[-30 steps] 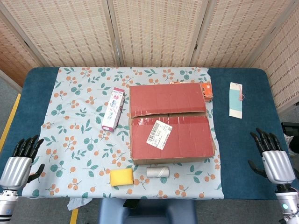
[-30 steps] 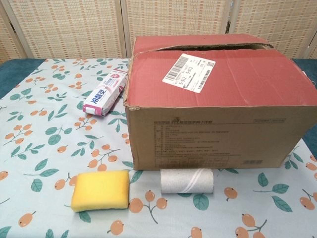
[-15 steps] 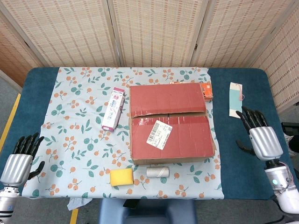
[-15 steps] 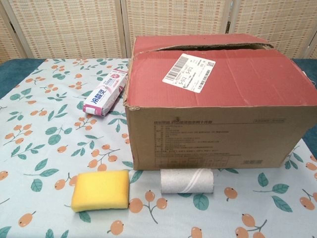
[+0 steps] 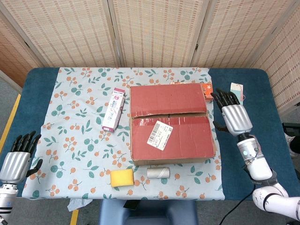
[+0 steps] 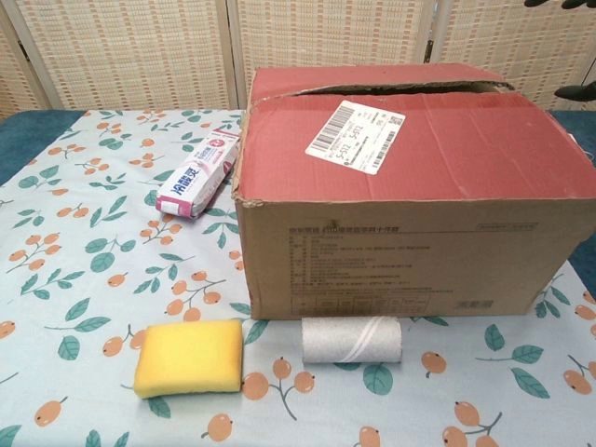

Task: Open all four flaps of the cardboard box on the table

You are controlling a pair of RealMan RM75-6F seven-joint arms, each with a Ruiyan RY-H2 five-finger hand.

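Cardboard box [image 5: 171,123] sat closed at the middle of the counter [image 5: 42,89], both top flaps flat. Right robot hand [image 5: 231,116] hovered beside its right edge, fingers spread and empty; left robot hand [image 5: 18,155] waited open, well apart. Pushing sideways could slide the box instead of lifting a flap.

A staged robot test space, dressed up to look domestic. The table [image 5: 42,89] has blue padding under a cloth [image 5: 79,140] printed with leaves and orange fruit, and woven folding screens [image 5: 159,28] close off the back (a backdrop, not room walls). Household props lie about: a sponge [image 5: 122,177], a paper roll [image 5: 158,172], a toothpaste box [image 5: 114,109]. A yellow floor line [image 5: 9,126] suggests a marked work zone.
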